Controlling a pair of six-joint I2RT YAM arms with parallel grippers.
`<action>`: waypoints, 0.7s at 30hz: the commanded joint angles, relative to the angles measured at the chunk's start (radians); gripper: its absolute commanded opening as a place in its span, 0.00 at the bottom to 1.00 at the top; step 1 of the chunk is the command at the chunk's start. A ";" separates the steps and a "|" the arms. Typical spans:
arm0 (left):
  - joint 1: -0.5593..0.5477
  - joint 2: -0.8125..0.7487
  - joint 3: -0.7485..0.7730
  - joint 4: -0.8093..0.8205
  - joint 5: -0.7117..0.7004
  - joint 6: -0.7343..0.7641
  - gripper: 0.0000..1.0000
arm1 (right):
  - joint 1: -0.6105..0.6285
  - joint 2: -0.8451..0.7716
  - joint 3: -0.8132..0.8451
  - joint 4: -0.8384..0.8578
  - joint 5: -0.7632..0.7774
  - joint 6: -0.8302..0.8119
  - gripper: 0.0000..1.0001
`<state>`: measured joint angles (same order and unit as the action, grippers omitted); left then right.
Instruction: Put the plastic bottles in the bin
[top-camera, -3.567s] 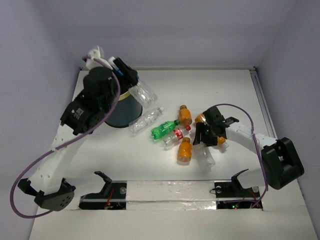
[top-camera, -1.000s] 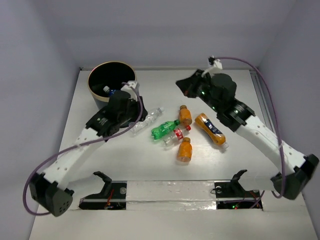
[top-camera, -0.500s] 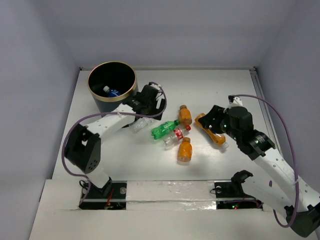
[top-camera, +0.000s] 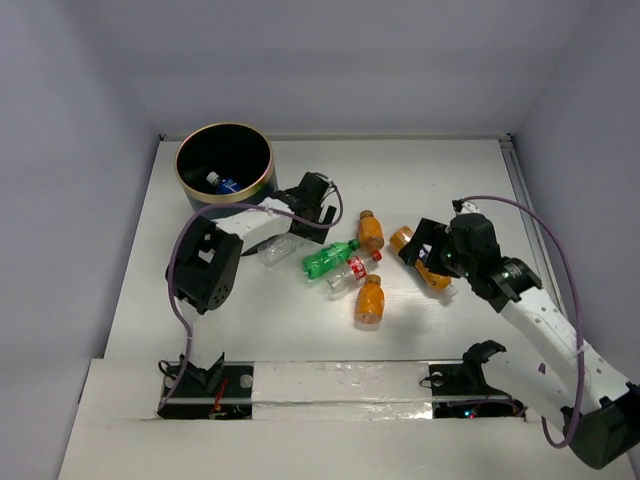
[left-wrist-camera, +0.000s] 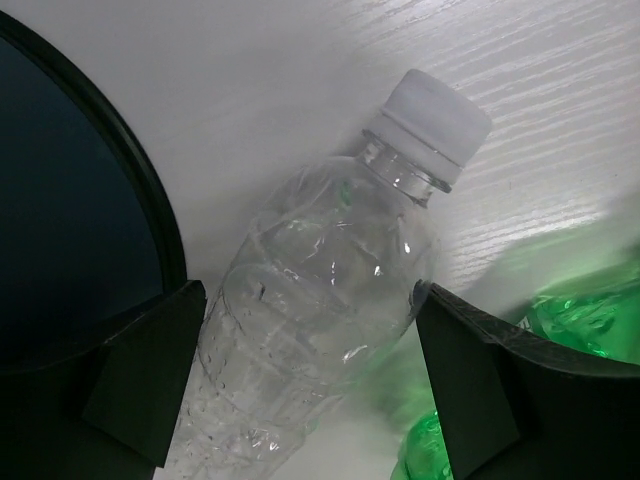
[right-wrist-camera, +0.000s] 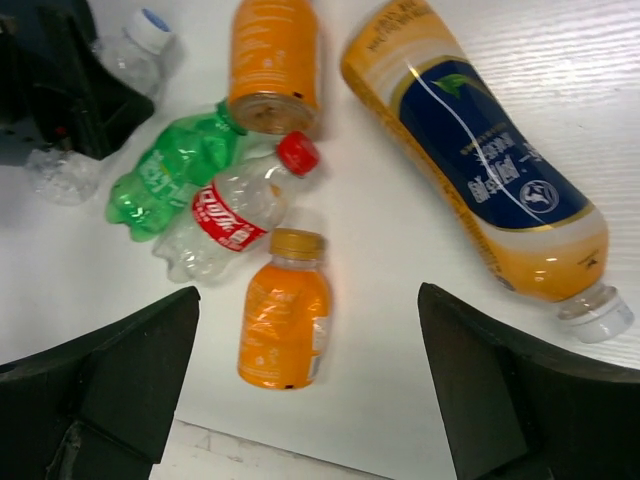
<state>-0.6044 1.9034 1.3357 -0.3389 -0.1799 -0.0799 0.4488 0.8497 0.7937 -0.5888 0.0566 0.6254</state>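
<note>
**Slippery Catch**

From above, left gripper (top-camera: 308, 214) over a clear bottle (top-camera: 281, 248) beside the bin (top-camera: 177, 166), right gripper (top-camera: 418, 245) over a big orange bottle (top-camera: 437, 275). Left wrist — jaws wide astride it; a skewed pinch could squirt it away. Right wrist — wide, empty.

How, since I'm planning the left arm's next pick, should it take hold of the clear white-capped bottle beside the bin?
Grip the clear bottle across its mid-body, coming straight down from above. It lies on its side and the open left hand straddles that part; the white cap end is narrower, likelier to slip. The bin and green bottle crowd its flanks, so sideways approaches look poor.
</note>
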 joint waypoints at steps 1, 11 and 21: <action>0.002 0.003 0.019 0.017 0.014 0.011 0.82 | -0.056 0.038 0.068 -0.032 -0.043 -0.058 0.96; 0.011 -0.136 0.101 -0.021 -0.009 -0.021 0.59 | -0.209 0.331 0.286 -0.077 0.008 -0.242 0.95; 0.011 -0.354 0.354 -0.140 0.059 -0.089 0.51 | -0.222 0.689 0.507 -0.232 -0.172 -0.507 0.98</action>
<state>-0.5999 1.6501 1.5902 -0.4446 -0.1505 -0.1383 0.2283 1.5177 1.2419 -0.7372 -0.0257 0.2344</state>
